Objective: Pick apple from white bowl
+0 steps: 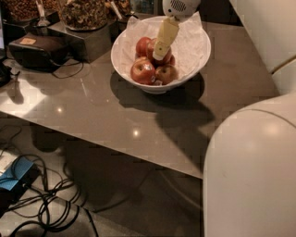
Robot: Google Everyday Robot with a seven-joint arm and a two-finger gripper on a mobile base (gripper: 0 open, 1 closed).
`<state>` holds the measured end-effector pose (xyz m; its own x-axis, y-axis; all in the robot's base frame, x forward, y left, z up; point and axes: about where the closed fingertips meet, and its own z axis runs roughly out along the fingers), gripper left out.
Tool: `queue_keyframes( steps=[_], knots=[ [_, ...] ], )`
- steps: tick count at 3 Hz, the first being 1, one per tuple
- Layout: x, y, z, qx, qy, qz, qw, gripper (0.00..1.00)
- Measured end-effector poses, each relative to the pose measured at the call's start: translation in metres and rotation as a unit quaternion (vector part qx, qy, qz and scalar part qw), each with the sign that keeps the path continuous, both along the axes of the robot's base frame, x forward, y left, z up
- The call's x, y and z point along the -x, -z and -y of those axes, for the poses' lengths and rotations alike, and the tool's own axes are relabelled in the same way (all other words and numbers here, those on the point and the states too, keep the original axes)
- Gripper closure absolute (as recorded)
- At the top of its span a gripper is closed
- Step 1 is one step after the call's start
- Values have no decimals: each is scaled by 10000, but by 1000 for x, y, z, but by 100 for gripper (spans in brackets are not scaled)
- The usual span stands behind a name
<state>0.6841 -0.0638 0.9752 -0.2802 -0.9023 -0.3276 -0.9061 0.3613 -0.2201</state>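
Observation:
The white bowl (194, 58), lined with crinkled white paper, stands at the back of the grey table and holds several red apples. The largest apple (142, 71) lies at the bowl's front left, showing a pale spot on its side. A smaller yellowish-red apple (165, 73) lies to its right, and darker red apples (142, 45) lie behind. My gripper (159, 52) reaches down from above into the middle of the bowl. Its cream-coloured tip is over the back apples, behind and to the right of the largest apple. What it touches is hidden.
The grey table (115, 115) has its front edge running diagonally. A black box (39, 48) with cables sits at the back left, beside containers of snacks (83, 14). A large white robot body (249, 171) fills the right foreground. Cables and a blue box (16, 178) lie on the floor.

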Motion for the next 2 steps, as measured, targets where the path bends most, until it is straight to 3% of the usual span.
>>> queue_keyframes(
  steps=[2],
  knots=[
    [-12, 16, -2, 22, 68, -84, 9999, 64]
  ],
)
